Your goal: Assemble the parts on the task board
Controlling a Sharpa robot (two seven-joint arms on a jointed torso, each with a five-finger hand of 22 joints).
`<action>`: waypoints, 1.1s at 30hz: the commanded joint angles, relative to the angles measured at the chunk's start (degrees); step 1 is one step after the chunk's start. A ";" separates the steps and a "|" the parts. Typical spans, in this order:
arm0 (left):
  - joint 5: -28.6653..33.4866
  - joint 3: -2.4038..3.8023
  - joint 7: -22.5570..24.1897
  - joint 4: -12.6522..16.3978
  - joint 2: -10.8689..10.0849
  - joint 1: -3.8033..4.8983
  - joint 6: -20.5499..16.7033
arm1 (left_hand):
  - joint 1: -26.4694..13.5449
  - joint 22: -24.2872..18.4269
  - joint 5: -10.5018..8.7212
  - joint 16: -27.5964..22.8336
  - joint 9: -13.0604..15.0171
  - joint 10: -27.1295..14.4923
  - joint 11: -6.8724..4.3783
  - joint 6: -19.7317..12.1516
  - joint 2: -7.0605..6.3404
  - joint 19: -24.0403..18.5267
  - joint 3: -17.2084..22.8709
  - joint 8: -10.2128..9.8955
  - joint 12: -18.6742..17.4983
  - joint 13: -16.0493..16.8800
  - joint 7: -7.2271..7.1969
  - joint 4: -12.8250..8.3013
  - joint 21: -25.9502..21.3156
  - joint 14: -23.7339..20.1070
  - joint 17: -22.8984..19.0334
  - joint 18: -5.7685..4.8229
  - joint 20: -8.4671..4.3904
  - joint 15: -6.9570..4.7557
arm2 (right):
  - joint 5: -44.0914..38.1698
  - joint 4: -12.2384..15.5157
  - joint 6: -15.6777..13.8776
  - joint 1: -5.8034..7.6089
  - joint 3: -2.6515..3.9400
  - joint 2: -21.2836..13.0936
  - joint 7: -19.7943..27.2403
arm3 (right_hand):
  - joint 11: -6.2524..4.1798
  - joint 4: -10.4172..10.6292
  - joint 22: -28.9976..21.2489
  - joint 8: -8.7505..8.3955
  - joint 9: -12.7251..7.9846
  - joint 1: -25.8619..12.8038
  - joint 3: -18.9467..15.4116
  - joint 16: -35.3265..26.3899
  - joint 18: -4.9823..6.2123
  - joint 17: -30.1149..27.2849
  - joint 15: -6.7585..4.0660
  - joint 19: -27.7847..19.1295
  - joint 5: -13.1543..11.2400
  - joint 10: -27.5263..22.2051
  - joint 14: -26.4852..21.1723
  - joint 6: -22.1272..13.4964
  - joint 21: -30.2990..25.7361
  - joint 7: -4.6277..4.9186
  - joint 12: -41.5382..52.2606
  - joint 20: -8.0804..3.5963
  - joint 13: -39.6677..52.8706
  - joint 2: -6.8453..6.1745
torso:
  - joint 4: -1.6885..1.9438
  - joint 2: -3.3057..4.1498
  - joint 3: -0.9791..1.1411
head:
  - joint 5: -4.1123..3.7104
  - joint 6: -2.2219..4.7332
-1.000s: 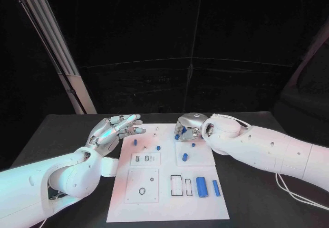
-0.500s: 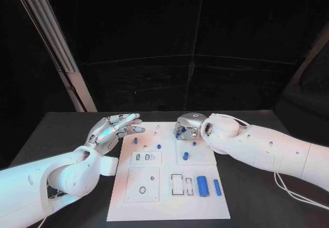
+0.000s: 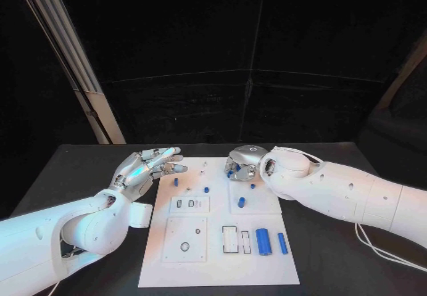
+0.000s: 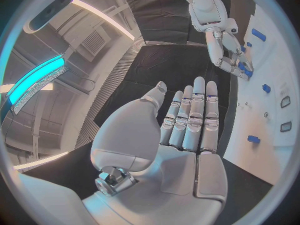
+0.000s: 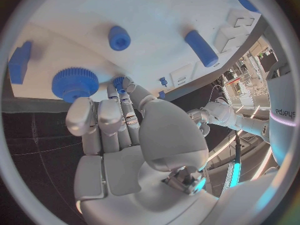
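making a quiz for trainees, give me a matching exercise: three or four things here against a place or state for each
Things:
1. left hand
2. right hand
3. large blue cylinder
4. task board

Places or states:
A. lying at the board's near right part
B. white, in the middle of the black table
C. fingers spread, holding nothing, by the board's left edge
D. fingers down at the board's far end, on a small blue part

Pairs: 1-C, 2-D, 3-A, 4-B

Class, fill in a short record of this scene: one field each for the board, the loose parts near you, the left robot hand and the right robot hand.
board: white task board on the black table
near parts: large blue cylinder beside a slimmer blue bar
left robot hand: raised at the board's left edge, fingers apart, holding nothing
right robot hand: fingertips down at a small blue part at the board's far end; hold unclear
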 commanded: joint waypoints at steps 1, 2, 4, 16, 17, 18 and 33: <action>0.01 0.05 -0.11 0.00 -0.03 0.10 1.12 | -0.69 -0.05 0.13 -0.34 -0.06 0.15 0.09 0.25 0.09 0.46 -0.02 -0.33 -0.23 -0.06 0.09 -0.38 -0.06 0.28 0.08 0.78 0.01 0.01 | -0.50 0.69 -5.51 0.08 0.01 -0.08 -0.03 | -0.60 0.20 0.42 0.15 0.06 0.54 1.84 0.33 -1.05 0.09 -0.31 0.54 -0.13 1.31 -0.06 0.60 0.48 -0.01 0.11 0.09 0.33 -0.76 | 0.00 0.16 -0.04 | 0.11 0.17; 0.01 0.05 -0.14 -0.01 -0.05 0.11 1.15 | -0.69 -0.06 0.13 -0.36 -0.06 0.15 0.09 0.24 0.10 0.46 -0.01 -0.34 -0.25 -0.06 0.10 -0.39 -0.06 0.28 0.09 0.78 0.01 0.01 | -0.42 0.94 -6.74 0.09 0.02 -0.12 0.06 | -0.60 0.24 0.47 0.14 0.06 0.50 2.34 0.37 -1.05 0.08 -0.31 0.52 -0.12 1.43 -0.08 0.72 0.53 -0.03 0.09 0.08 0.34 -0.92 | 0.00 0.16 -0.05 | 0.14 0.19; 0.01 0.05 -0.19 -0.04 -0.09 0.13 1.19 | -0.69 -0.07 0.14 -0.39 -0.06 0.14 0.09 0.24 0.13 0.46 0.01 -0.37 -0.28 -0.06 0.10 -0.39 -0.07 0.29 0.09 0.77 0.01 0.02 | -0.23 1.28 -8.78 0.14 0.03 -0.06 0.06 | -0.65 0.28 0.62 0.00 0.03 0.31 3.42 0.46 -1.07 0.03 -0.29 0.51 -0.07 1.49 -0.13 0.79 0.67 -0.01 -0.02 0.08 0.32 -1.60 | 0.03 0.18 -0.10 | 0.15 0.44; 0.01 0.05 -0.34 -0.21 -0.01 0.24 1.47 | -0.69 -0.07 0.14 -0.39 -0.06 0.14 0.09 0.24 0.13 0.46 0.01 -0.37 -0.28 -0.06 0.10 -0.39 -0.07 0.29 0.09 0.77 0.01 0.02 | 0.95 -2.15 -14.21 1.07 0.05 3.71 -0.53 | -0.52 0.80 0.83 -0.28 -0.04 -0.47 5.37 0.74 -1.09 0.11 -0.21 0.46 -0.23 1.30 -0.16 0.73 0.88 0.13 -0.12 0.15 0.24 -2.80 | 0.30 0.51 -0.21 | 0.25 1.22; 0.01 0.05 -0.34 -0.23 0.02 0.24 1.49 | -0.69 -0.07 0.14 -0.39 -0.06 0.14 0.09 0.24 0.13 0.46 0.01 -0.37 -0.28 -0.06 0.10 -0.39 -0.07 0.29 0.09 0.77 0.01 0.02 | 1.12 -2.73 -14.29 1.14 0.05 4.22 -0.46 | -0.52 0.83 0.84 -0.30 -0.04 -0.51 5.47 0.75 -1.09 0.10 -0.20 0.46 -0.23 1.27 -0.16 0.71 0.89 0.14 -0.12 0.16 0.24 -2.86 | 0.25 0.53 -0.20 | 0.29 1.33; 0.01 0.05 -0.35 -0.27 0.06 0.25 1.51 | -0.69 -0.07 0.14 -0.39 -0.06 0.14 0.09 0.24 0.13 0.46 0.01 -0.37 -0.28 -0.06 0.10 -0.39 -0.07 0.29 0.09 0.77 0.01 0.02 | 1.30 -3.31 -14.33 1.20 0.05 4.73 -0.38 | -0.50 0.98 0.88 -0.36 -0.06 -0.69 5.85 0.80 -1.09 0.09 -0.16 0.45 -0.25 1.16 -0.17 0.62 0.93 0.20 -0.14 0.19 0.22 -3.10 | 0.25 0.54 -0.19 | 0.30 1.34; 0.01 0.05 -0.44 -0.65 0.47 0.43 1.74 | -0.66 -0.10 0.13 -0.49 -0.07 0.13 0.10 0.22 0.17 0.46 0.05 -0.43 -0.37 -0.07 0.11 -0.44 -0.10 0.29 0.12 0.77 0.02 0.03 | 1.97 -10.45 -13.16 1.40 0.04 10.90 0.92 | -0.28 1.69 1.02 -0.51 -0.12 -1.39 7.17 1.01 -1.11 0.10 0.00 0.44 -0.33 0.56 -0.20 0.12 1.07 0.34 -0.17 0.34 0.15 -4.10 | 0.30 0.77 -0.14 | 0.61 1.81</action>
